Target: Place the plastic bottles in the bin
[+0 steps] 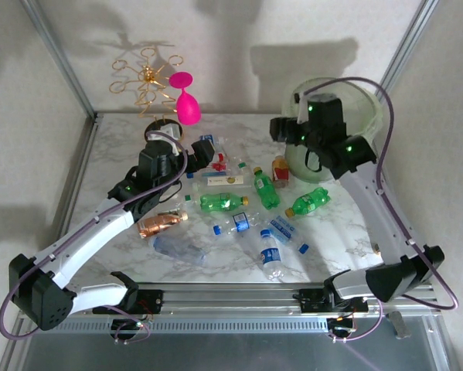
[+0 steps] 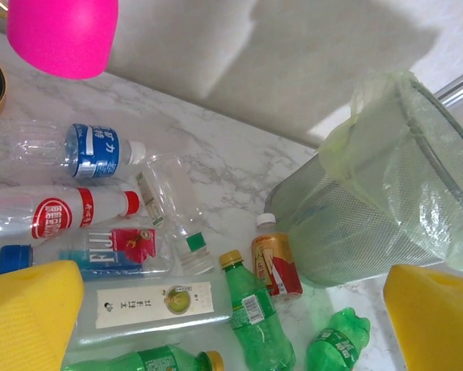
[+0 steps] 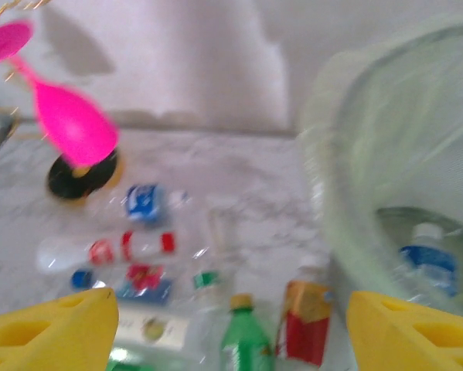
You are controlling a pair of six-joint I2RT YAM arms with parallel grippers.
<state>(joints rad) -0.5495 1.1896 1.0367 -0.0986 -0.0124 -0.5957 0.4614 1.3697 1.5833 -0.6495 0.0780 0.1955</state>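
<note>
Beside the bin (image 2: 347, 224), right gripper (image 3: 231, 332) splayed and empty; left gripper (image 2: 231, 325) splayed, empty, over plastic bottles (image 1: 223, 202) scattered on marble table (image 1: 115, 154).

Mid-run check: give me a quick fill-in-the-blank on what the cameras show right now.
The wine glass hanging on the gold wire rack is ____.
One bottle with a ____ label lies inside the bin.
The left gripper and right gripper are both ____, holding nothing.
Missing words: pink; blue; open.
</note>
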